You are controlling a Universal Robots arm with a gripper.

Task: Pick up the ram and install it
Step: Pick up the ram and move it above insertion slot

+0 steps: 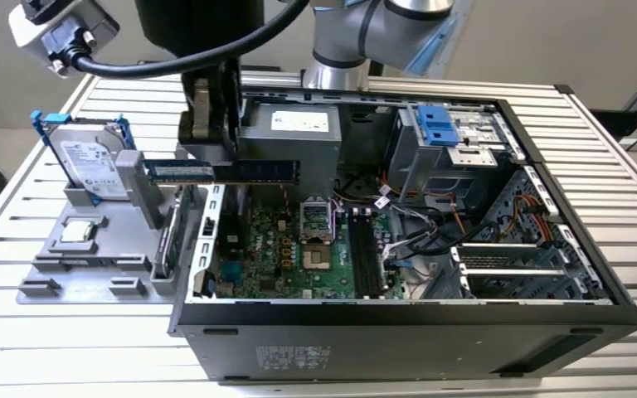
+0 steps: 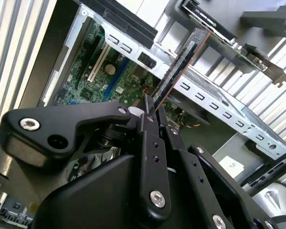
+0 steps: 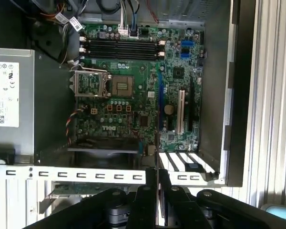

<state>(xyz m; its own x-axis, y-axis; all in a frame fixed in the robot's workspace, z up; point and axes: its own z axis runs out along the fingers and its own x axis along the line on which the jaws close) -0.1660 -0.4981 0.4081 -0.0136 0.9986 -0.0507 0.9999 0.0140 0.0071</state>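
Note:
My gripper is shut on the ram, a narrow dark stick held level and on edge. It hangs above the open computer case's wall on the exterior view's left, one end over the grey holder and the other over the motherboard. In the second wrist view the ram juts edge-on out of the gripper. In the first wrist view the ram is a thin line rising from the gripper. The black memory slots lie on the motherboard, apart from the ram.
The open case lies on a slatted table. A power supply sits at its rear, with cables and a drive cage to the exterior view's right. A grey holder beside the case carries a hard drive with blue rails.

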